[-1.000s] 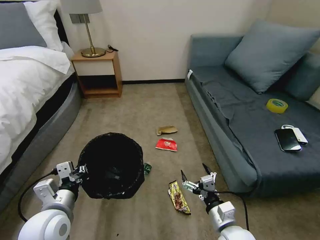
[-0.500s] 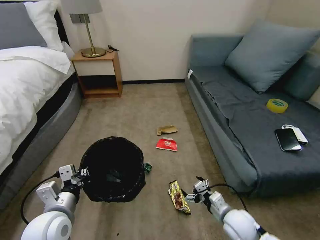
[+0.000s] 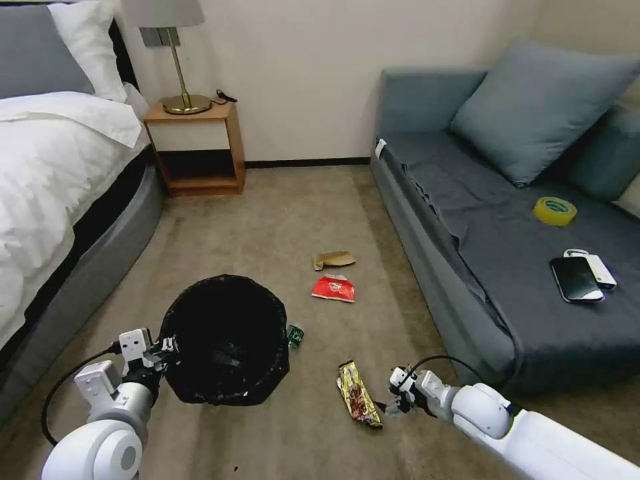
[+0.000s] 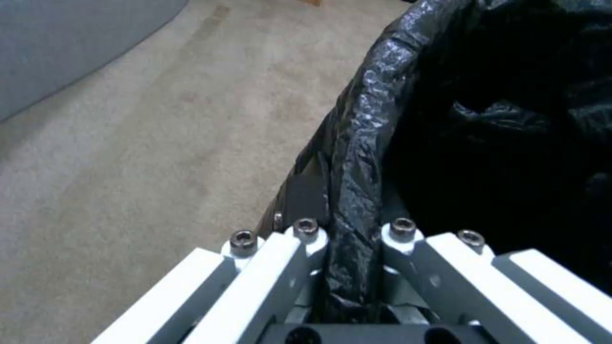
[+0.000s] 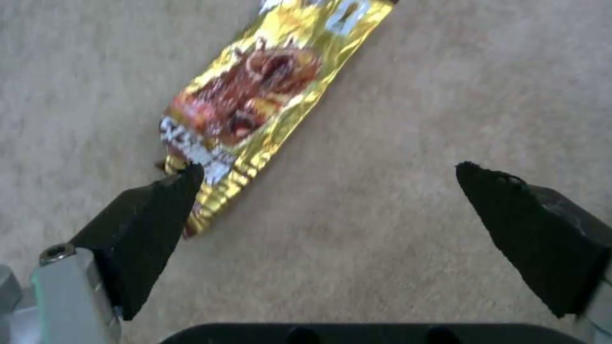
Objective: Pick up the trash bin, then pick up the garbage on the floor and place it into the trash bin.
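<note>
The trash bin (image 3: 227,340), lined with a crinkled black bag, hangs just above the carpet with my left gripper (image 3: 167,347) shut on its rim (image 4: 354,191). The yellow-brown snack wrapper (image 3: 358,393) lies on the floor, and my right gripper (image 3: 387,405) is down at its near end, open. In the right wrist view one black fingertip (image 5: 172,191) overlaps the wrapper (image 5: 255,100) edge, the other stands apart on bare carpet. A red-and-white wrapper (image 3: 333,289) and a tan paper scrap (image 3: 333,259) lie farther off. A green-labelled bottle (image 3: 295,335) peeks from behind the bin.
A grey sofa (image 3: 507,267) runs along the right, with a yellow tape roll (image 3: 554,211) and a black phone (image 3: 575,279) on its seat. The bed (image 3: 60,180) lines the left, a wooden nightstand (image 3: 197,147) with a lamp at the back wall. Open carpet lies between.
My right arm has swung down and rolled over, bringing its open gripper from above the floor to the near end of the snack wrapper. The bin in the left gripper has sunk slightly.
</note>
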Tool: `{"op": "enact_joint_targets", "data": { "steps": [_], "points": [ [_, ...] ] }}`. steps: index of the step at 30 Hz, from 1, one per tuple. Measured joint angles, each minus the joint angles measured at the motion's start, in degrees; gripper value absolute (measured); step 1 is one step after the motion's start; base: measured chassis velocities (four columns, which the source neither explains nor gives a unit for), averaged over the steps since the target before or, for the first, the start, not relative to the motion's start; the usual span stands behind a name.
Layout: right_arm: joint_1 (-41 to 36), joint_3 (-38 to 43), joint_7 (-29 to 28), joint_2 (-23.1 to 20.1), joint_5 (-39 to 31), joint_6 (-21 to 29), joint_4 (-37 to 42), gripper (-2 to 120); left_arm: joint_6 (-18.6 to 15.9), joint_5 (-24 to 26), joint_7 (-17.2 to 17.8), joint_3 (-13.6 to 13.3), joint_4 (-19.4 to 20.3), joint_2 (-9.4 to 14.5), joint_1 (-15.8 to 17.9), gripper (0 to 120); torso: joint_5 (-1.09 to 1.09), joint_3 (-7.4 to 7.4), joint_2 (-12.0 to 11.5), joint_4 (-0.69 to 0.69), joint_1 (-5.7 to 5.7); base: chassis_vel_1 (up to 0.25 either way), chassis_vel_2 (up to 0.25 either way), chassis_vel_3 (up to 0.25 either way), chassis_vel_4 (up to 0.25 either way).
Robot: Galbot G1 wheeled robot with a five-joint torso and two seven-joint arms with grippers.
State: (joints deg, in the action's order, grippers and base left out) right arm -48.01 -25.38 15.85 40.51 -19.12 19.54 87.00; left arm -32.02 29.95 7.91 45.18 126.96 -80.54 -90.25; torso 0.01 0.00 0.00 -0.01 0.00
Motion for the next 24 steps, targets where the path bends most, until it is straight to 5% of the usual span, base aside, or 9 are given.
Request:
{"op": "enact_joint_targets", "data": {
  "steps": [15,24],
  "points": [
    [6.1,-9.1,5.8,-1.5,-3.3,-0.5,1.5,100,0.8,-0.3,-1.3,1.4,-1.8,-1.1,0.5,4,-0.01,0.00,0.0,0.00,0.00,0.000,0.000,0.000,0.000],
    [7.3,-12.7,6.1,2.6,-2.3,-0.6,-2.3,100,1.6,0.3,-2.4,2.7,-3.1,-0.7,0.4,4,-0.01,0.00,0.0,0.00,0.00,0.000,0.000,0.000,0.000]
  ]
}}
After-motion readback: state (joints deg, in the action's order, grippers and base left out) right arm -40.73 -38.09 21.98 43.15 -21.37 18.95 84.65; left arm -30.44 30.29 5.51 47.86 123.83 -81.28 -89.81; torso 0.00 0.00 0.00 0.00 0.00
